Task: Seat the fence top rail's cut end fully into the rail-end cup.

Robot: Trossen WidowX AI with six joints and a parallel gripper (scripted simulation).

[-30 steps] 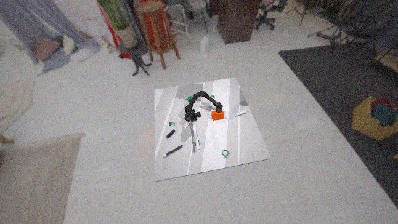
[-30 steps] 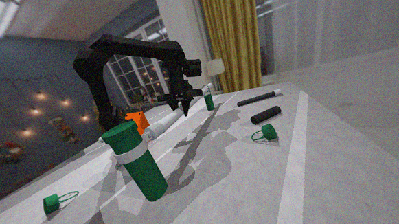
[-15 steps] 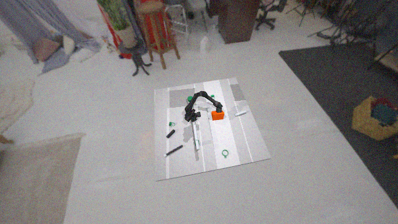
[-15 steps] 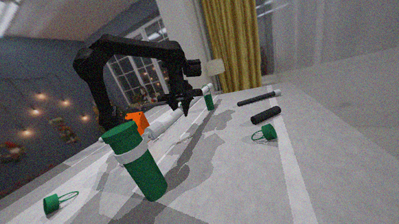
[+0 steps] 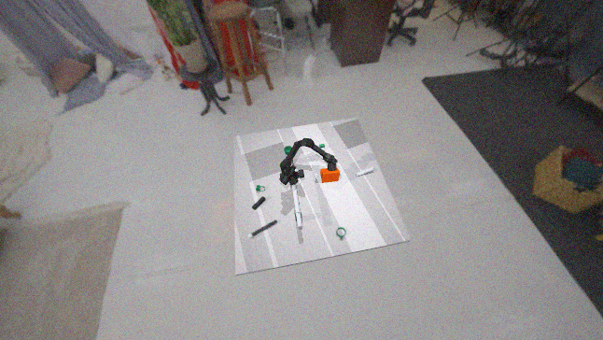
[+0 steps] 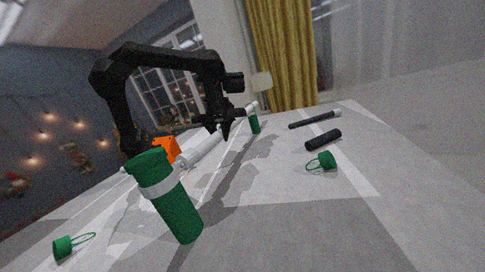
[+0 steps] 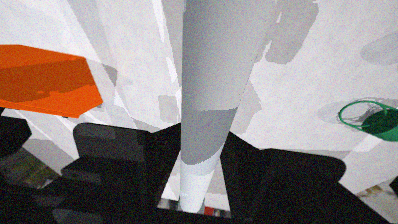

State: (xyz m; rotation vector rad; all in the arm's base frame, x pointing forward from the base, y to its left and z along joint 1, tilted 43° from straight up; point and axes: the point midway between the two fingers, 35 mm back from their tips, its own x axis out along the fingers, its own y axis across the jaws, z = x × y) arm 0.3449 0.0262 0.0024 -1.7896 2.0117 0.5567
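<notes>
The big green post [image 5: 287, 149] [image 6: 179, 213] stands in the foreground of the exterior view, with its pale brace band [image 6: 159, 187] up near the cap. The pale rail-end cup [image 6: 188, 158] hangs on the band's far side, in line with the rail; how deep the rail's end sits in it cannot be told. The white rail [image 5: 297, 201] [image 6: 207, 146] [image 7: 212, 65] runs to the small green post [image 6: 254, 125], where its far end passes through the thin green loop cap [image 6: 251, 106]. My gripper [image 5: 292, 182] [image 6: 219, 131] [image 7: 202, 127] is shut on the rail along its length.
The orange arm base [image 5: 329, 175] [image 6: 166, 148] [image 7: 45, 85] is beside the rail. On its other side lie a looped green cap [image 5: 259, 188] [image 6: 328, 161] [image 7: 384, 124], a black cylinder [image 5: 259, 203] [image 6: 323, 139] and a black rod [image 5: 264, 228] [image 6: 312, 120]. Another looped cap [image 6: 62, 247] lies near the big post.
</notes>
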